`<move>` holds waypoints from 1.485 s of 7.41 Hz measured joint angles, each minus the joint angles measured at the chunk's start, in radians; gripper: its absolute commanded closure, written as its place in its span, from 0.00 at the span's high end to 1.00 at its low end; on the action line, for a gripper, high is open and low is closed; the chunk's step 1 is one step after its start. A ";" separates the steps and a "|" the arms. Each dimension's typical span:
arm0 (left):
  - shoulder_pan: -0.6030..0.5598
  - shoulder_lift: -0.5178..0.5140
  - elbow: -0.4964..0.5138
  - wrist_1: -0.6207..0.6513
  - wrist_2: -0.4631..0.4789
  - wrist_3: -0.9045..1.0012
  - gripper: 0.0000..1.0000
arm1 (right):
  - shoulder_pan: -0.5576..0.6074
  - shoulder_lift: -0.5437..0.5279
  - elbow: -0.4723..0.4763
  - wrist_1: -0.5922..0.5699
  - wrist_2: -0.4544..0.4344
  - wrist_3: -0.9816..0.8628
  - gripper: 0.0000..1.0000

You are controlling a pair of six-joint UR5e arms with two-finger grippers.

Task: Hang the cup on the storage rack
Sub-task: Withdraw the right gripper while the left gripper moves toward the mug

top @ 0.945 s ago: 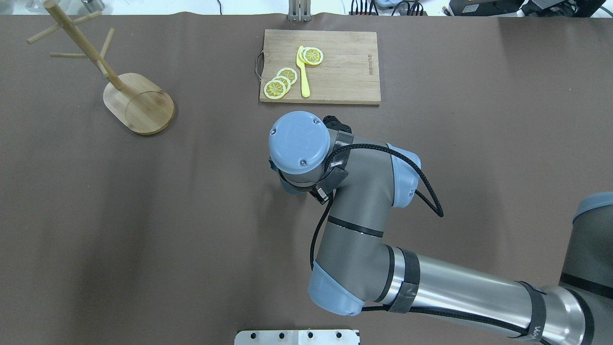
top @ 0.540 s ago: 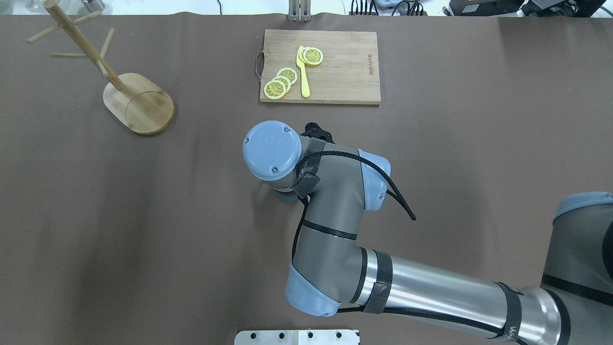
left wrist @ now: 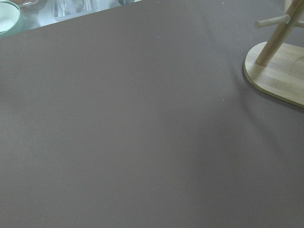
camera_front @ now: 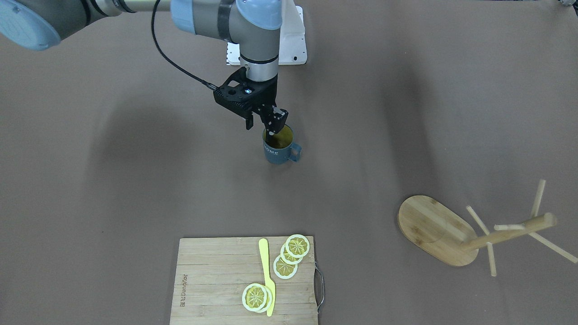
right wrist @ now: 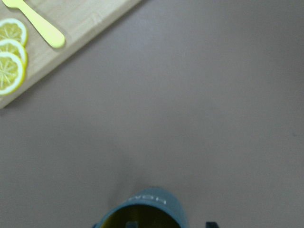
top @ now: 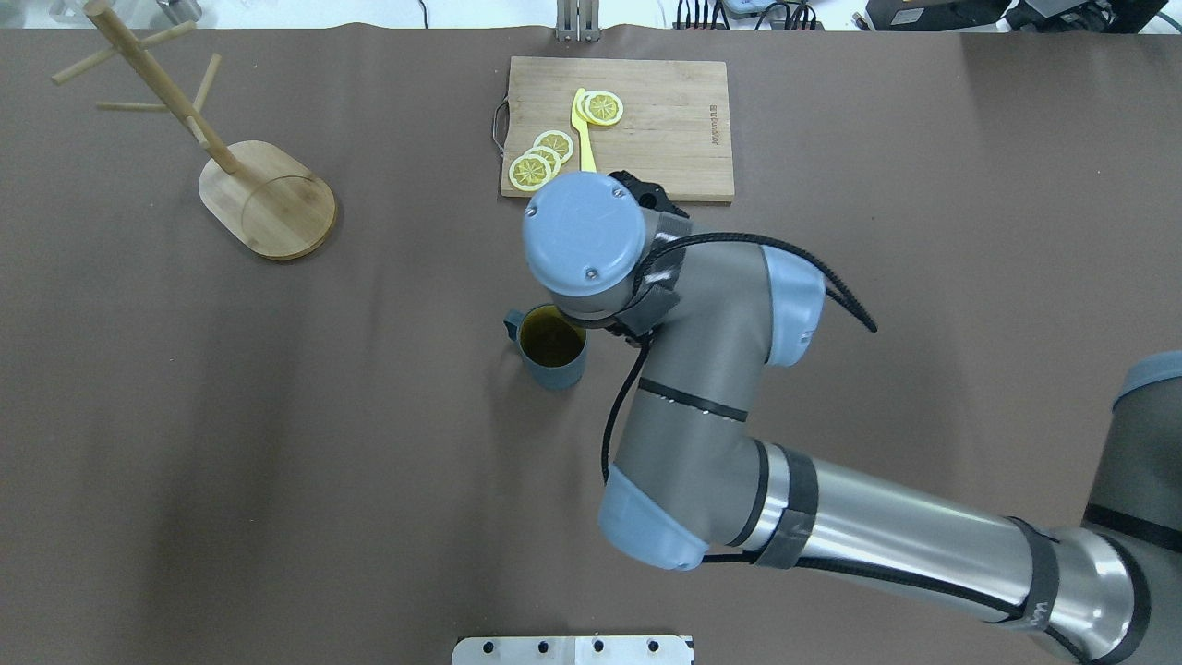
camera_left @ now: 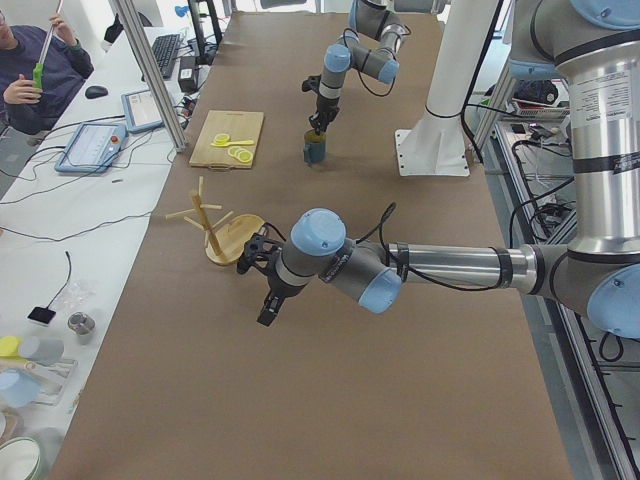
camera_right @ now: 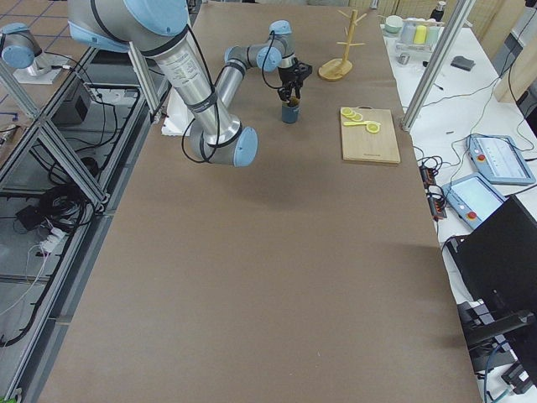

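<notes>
The cup (camera_front: 279,149) stands upright on the brown table mat, a slate-blue mug with an olive inside, its handle toward the storage rack's side. My right gripper (camera_front: 259,128) hangs over it, open, with one finger inside the mouth and the other outside the rim. From overhead the cup (top: 551,349) shows just beside my right wrist, which hides the fingers. The storage rack (top: 268,199), a bamboo mug tree, stands far off at the back left with bare pegs. My left gripper (camera_left: 268,308) shows only in the exterior left view, near the rack (camera_left: 225,240); I cannot tell its state.
A bamboo cutting board (top: 646,129) with lemon slices (top: 540,159) and a yellow knife (top: 584,139) lies just beyond my right wrist. A person (camera_left: 35,70) sits at the side bench. A white mounting plate (camera_front: 293,40) sits at the robot's edge.
In the overhead view my right wrist swung left and toward the robot, then back right and farther toward the cutting board. The cup, earlier hidden beneath it, now shows.
</notes>
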 measured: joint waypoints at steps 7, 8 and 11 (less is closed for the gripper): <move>0.371 -0.058 -0.022 -0.425 0.149 -0.464 0.99 | 0.508 -0.505 0.120 0.203 0.388 -0.961 1.00; 0.471 -0.099 -0.022 -0.426 0.242 -0.518 0.99 | 0.581 -0.576 0.103 0.252 0.442 -1.071 1.00; 0.754 -0.264 0.020 -0.419 0.492 -0.615 0.98 | 0.813 -0.730 -0.012 0.353 0.575 -1.428 1.00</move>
